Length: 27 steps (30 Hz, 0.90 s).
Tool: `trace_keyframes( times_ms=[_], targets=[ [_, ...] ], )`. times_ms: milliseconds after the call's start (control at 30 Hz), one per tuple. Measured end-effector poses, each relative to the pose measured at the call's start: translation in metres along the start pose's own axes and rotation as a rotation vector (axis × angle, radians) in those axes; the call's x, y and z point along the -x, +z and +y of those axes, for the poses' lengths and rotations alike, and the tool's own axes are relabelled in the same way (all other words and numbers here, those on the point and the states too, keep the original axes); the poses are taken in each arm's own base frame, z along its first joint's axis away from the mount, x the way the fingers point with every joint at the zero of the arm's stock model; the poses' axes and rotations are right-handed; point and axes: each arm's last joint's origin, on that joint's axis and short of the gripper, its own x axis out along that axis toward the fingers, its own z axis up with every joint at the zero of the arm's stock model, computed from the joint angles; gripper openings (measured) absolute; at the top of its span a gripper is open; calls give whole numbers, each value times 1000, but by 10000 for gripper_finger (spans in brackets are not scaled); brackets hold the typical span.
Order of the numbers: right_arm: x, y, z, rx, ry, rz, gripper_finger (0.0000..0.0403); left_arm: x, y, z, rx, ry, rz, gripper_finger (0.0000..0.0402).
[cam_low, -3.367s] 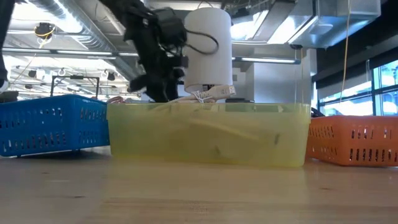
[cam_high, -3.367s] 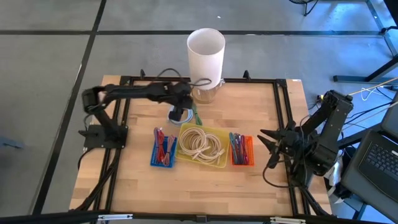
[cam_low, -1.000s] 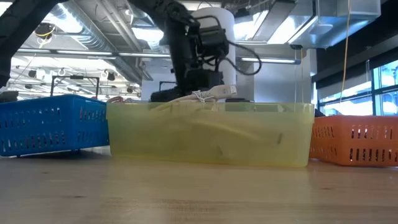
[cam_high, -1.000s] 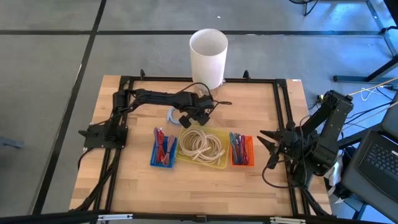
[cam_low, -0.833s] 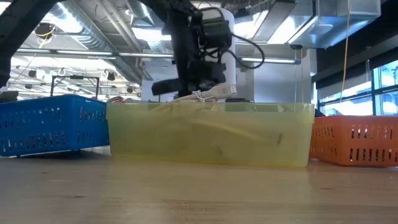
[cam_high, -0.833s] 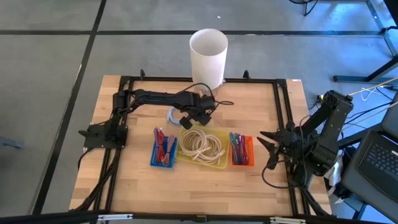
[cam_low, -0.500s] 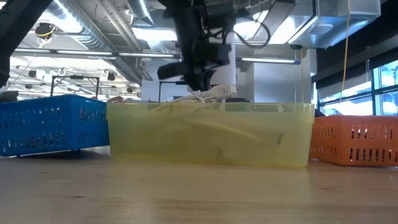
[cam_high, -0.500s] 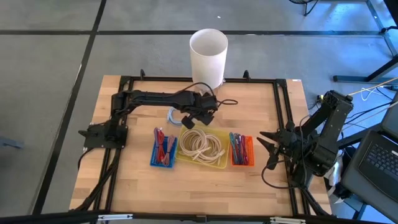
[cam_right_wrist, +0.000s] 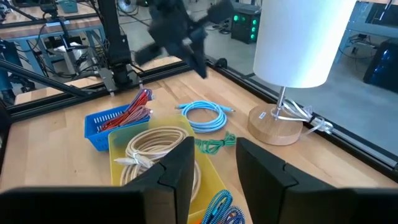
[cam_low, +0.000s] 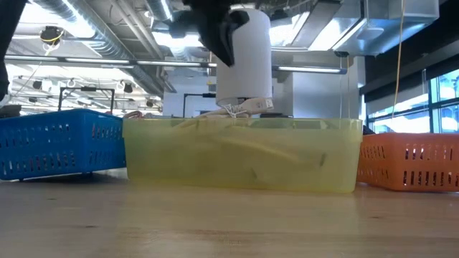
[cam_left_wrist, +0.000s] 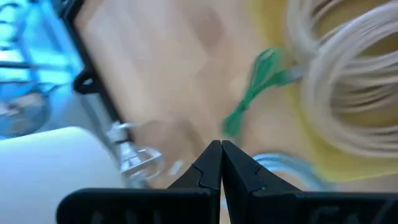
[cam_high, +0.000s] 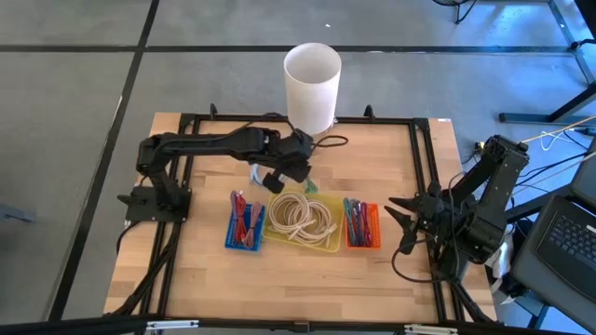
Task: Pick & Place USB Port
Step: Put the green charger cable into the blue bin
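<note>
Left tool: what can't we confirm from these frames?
- Left tool: fingers pressed together in the left wrist view; anything thin pinched between them can't be made out.
- Low view: the yellow bin wall hides the cables inside; the tool is motion-blurred at the top edge.
- High view: cable connectors in the blue basket and orange basket are too small.

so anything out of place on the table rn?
Two cables lie loose on the wood behind the yellow bin instead of in a bin: a coiled light-blue one and a green one against the bin's edge. The left end effector, shut and empty, hovers over them.
</note>
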Motion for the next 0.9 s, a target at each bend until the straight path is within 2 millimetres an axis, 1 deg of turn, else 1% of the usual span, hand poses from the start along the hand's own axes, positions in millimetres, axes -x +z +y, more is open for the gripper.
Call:
trace_keyframes(
  times_ms=[33, 100, 200, 267, 367, 433, 567, 633, 767, 900],
  targets=[
    [0, 0, 0, -3, 1, 0, 122, 5, -1, -1, 18, -27, -27, 1],
    [0, 0, 0, -5, 2, 0, 122, 7, -1, -2, 33, -75, -77, 1],
    [0, 0, 1, -9, 3, 0, 122, 2, 0, -6, 2, -151, -101, 1],
    [0, 0, 1, -17, 6, 1, 122, -7, 2, -9, -28, -195, -117, 1],
    [0, -1, 2, -21, 5, 25, 122, -31, 5, -15, -47, -216, -56, 7],
    [0, -3, 4, -15, 2, 45, 122, -43, 7, -18, -53, -219, -15, 18],
    [-1, -7, 8, 9, -5, 53, 122, -63, 12, -23, -50, -236, 3, 55],
    [-2, -10, 11, 21, -10, 60, 122, -69, 15, -24, -47, -223, 17, 79],
    [-3, -13, 14, 39, -16, 69, 122, -72, 20, -26, -46, -161, 49, 126],
    [-3, -15, 15, 44, -19, 80, 122, -72, 23, -26, -32, -154, 21, 168]
  ],
)
